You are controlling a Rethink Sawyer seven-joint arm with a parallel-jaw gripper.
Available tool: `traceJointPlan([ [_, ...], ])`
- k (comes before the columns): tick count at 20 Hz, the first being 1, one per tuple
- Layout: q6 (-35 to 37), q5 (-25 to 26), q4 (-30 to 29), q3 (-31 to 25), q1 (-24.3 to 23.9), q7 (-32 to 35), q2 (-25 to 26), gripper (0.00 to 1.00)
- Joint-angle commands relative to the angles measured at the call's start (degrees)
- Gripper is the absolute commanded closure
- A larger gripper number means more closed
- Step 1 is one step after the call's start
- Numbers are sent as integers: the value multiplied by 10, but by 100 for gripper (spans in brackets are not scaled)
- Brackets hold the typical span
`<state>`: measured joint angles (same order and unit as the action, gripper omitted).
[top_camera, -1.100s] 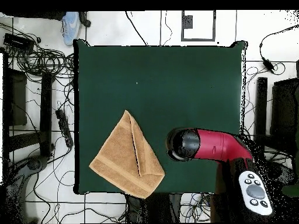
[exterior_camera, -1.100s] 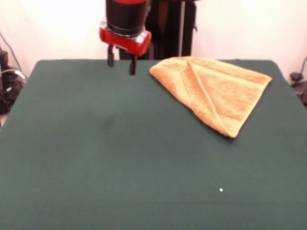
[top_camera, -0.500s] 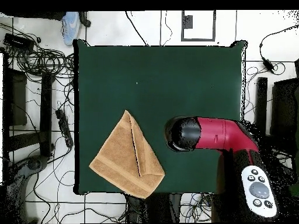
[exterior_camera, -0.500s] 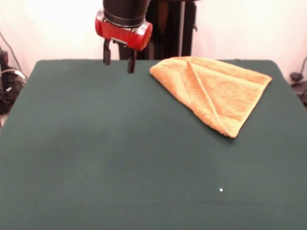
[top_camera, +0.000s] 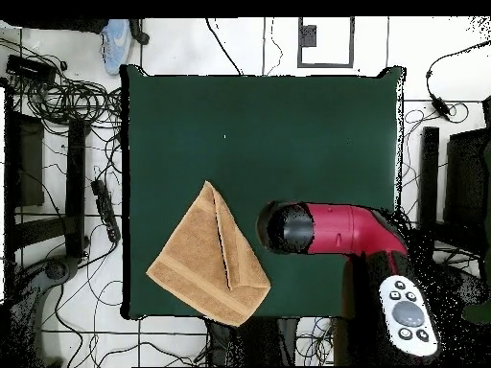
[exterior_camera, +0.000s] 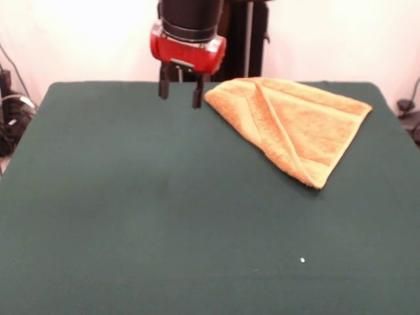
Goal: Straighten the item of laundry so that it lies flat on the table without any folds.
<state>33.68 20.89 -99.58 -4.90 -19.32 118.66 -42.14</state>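
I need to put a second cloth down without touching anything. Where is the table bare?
Bare: the whole near half of the table, and the strip from the gripper to its left edge in the front view. Crowded: the far right corner, where the folded towel lies with the gripper beside it.

We are seeing the arm [exterior_camera: 192, 23] cut off by the top edge in the front view. In the overhead view the arm's own body is hiding the gripper [exterior_camera: 179, 94]. The folded towel [exterior_camera: 292, 125] is covering its own lower layer, and we are finding no white label on it.
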Motion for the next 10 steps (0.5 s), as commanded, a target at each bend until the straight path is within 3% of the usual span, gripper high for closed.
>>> traceJointPlan([
  [1, -69, -29, -91, -55, 45, 77, 32, 0],
  [10, -193, -59, -162, -29, 105, 143, 58, 0],
])
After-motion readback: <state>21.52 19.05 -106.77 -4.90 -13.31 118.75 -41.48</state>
